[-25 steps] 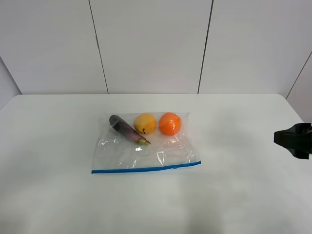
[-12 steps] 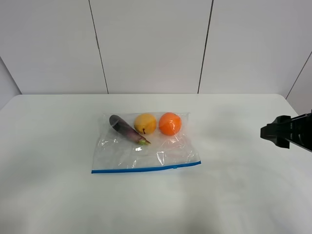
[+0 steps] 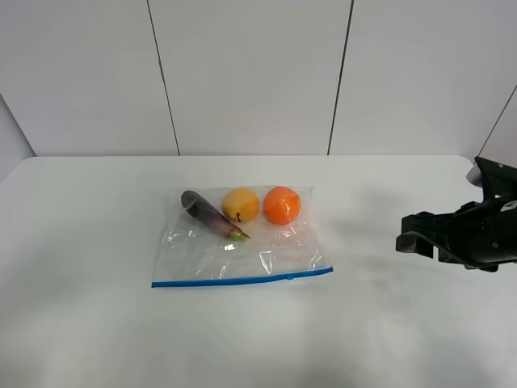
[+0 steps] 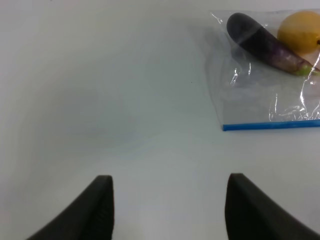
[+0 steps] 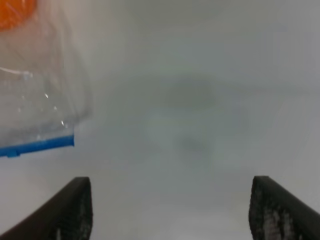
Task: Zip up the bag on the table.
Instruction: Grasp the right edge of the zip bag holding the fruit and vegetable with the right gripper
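— Where is the bag (image 3: 241,242)?

— Flat on the white surface (image 3: 97,323), near its middle. It is clear and crinkled, and its blue zipper strip (image 3: 242,280) runs along the edge nearest the camera. Inside, along the far edge, lie an eggplant (image 3: 210,215), a yellow fruit (image 3: 241,204) and an orange (image 3: 282,204), side by side.

— And the right tool (image 3: 408,242)?

— To the right of the bag, well apart from it. Its jaws stand wide, with only bare surface between them.

— The left tool (image 4: 170,210)?

— Only its wrist view shows it. Its jaws are also wide and hold nothing. It is over bare surface, clear of the bag's eggplant-side corner.
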Tool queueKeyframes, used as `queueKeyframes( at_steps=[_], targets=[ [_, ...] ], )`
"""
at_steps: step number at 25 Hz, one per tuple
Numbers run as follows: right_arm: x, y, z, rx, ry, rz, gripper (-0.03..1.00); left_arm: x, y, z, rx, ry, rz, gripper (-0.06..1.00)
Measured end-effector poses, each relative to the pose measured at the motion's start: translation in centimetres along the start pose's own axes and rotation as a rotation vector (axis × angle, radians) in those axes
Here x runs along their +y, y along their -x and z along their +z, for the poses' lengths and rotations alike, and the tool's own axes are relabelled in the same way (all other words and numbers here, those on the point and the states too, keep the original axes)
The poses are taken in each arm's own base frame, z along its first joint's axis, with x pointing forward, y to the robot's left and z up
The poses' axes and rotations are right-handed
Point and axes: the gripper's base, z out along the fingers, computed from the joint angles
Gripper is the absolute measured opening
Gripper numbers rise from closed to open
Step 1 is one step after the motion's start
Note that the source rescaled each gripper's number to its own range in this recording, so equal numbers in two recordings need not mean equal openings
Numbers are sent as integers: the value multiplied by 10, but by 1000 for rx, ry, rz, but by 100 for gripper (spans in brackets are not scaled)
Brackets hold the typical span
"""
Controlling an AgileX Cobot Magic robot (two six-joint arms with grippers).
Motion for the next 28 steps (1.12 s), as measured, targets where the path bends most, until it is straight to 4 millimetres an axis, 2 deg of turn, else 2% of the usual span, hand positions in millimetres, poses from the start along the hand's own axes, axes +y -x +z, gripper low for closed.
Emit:
queueKeyframes(
  at_steps=[6,10,20,28],
  targets=[
    [-2,-7,38,133,44,18,72,0,0,0,0,0,0,69],
    [-1,-11,55,188,93,1,72,0,0,0,0,0,0,69],
    [20,9,72,224,303,26,72,0,0,0,0,0,0,69],
    [24,16,89,261,350,106,72,0,0,0,0,0,0,69]
  ],
)
